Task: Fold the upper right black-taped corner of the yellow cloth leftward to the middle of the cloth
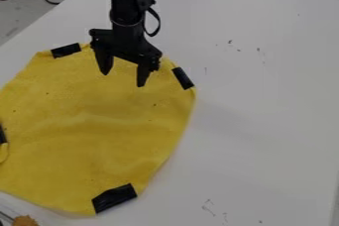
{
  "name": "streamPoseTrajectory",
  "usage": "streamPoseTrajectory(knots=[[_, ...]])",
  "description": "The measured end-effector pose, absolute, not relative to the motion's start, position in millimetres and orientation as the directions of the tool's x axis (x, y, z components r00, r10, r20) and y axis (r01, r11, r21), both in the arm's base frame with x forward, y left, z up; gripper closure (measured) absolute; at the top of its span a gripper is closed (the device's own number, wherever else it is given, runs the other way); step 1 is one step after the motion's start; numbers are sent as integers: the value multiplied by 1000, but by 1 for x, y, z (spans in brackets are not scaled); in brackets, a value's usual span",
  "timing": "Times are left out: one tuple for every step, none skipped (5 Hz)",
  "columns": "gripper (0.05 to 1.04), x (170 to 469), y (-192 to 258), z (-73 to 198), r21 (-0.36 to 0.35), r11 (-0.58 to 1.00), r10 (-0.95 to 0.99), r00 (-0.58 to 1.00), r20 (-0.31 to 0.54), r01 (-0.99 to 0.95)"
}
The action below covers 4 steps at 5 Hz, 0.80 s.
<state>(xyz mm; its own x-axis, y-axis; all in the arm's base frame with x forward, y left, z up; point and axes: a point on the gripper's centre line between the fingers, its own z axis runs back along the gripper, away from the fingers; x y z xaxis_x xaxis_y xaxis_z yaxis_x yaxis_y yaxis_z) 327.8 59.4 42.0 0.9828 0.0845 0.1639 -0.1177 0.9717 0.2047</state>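
Claw (122, 80) seen upper left of centre, fingers parted wide, nothing held between them; its tips are hung over the upper part of a yellow cloth (92, 141). Whether the cloth is touched by them cannot be told.

From the left: at the far left edge, a black strip is seen, partly cut off by the view, with a small fold of the cloth (3, 152) turned over just below it. At bottom left, an orange-brown lump (25, 221) is noted near the cloth's lower edge, beside a thin dark rod. At the upper left edge of the cloth, a black tape strip (66, 50) is laid. Lower down, a larger strip (114, 198) is set across the bottom edge; on the right, another (183, 78) is fixed at the rim, just beside the claw.

Progress, as judged: the cloth has been spread out and is apparently taped down; shallow creases are left across its middle, and no part of it is gripped. Any further advance cannot be read.

Farther right, the white surface (265, 116) is marked by small dark scuffs, well apart from the cloth.
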Motion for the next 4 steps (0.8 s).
streamPoseTrajectory(knots=[[83, 345, 35, 42, 215, 974, 42, 987, 155, -75], [83, 358, 18, 44, 219, 974, 20, 988, 155, -54], [83, 371, 10, 34, 205, 978, -5, 993, 121, -21], [83, 389, 7, 25, 186, 982, -42, 996, 85, 26]])
